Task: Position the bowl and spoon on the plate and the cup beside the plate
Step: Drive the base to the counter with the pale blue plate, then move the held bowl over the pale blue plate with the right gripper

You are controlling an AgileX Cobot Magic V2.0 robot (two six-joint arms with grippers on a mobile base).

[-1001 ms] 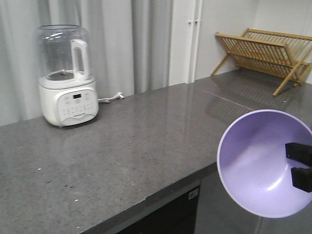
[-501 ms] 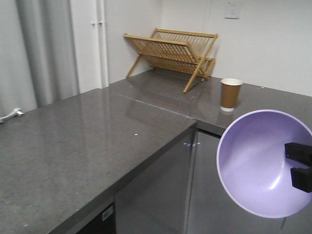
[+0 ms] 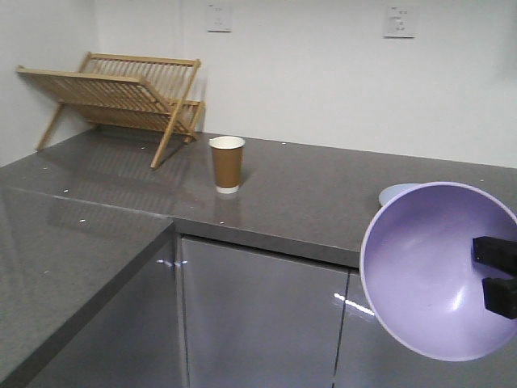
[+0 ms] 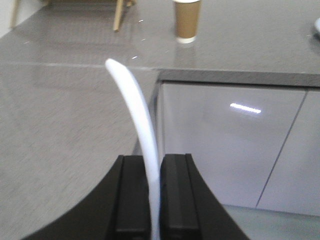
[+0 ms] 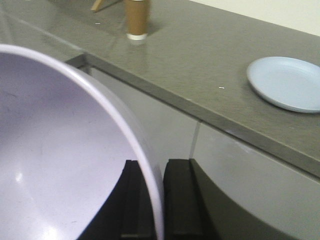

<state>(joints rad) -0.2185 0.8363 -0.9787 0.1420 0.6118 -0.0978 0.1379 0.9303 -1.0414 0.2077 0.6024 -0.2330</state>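
Note:
My right gripper [image 3: 493, 276] is shut on the rim of the lavender bowl [image 3: 436, 271], which hangs tilted in the air in front of the counter, its inside facing the camera. The right wrist view shows the rim between the jaws of that gripper [image 5: 157, 200], with the bowl [image 5: 60, 150] filling the left side. My left gripper [image 4: 154, 200] is shut on the pale blue spoon [image 4: 139, 112], which curves upward. The brown paper cup [image 3: 227, 163] [image 4: 187, 20] [image 5: 136, 17] stands upright on the counter. The pale blue plate [image 5: 287, 82] lies flat to its right, mostly hidden behind the bowl [image 3: 394, 194].
A wooden dish rack [image 3: 113, 89] stands at the back left of the grey L-shaped counter [image 3: 307, 202]. Glossy cabinet fronts [image 3: 258, 315] run below the counter edge. Wall sockets [image 3: 400, 23] sit above.
The view has swung right: the blender left the frame, the dish rack slid left, and the cup and plate came into view. The bowl stays held in the same spot.

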